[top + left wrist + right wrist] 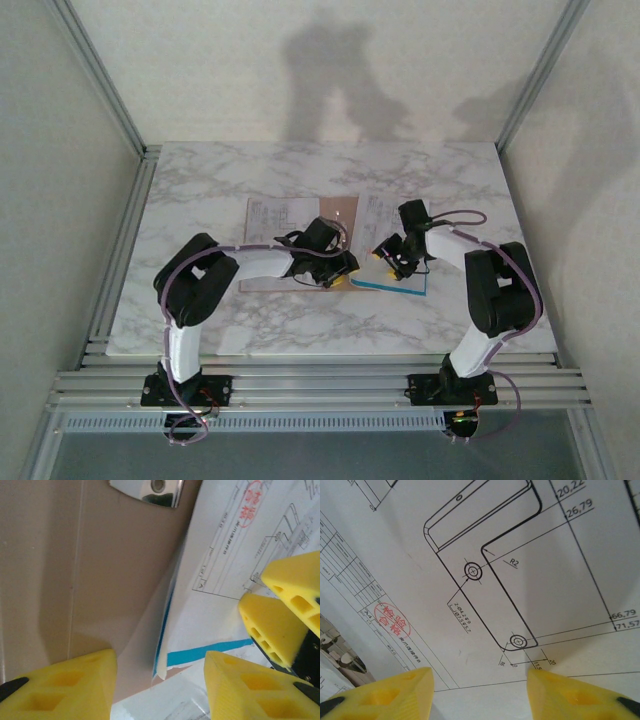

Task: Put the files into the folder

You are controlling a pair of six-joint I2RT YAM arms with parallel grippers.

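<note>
Files (378, 212), smooth white printed sheets, overlap the matte pinkish card folder (320, 205); left and right jaws stand apart.

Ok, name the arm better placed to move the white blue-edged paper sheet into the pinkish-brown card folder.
Right, probably: the right hand hovers open directly over that white printed sheet. The left hand hangs over the pinkish-brown card folder at its near corner, by the sheet's edge.
</note>
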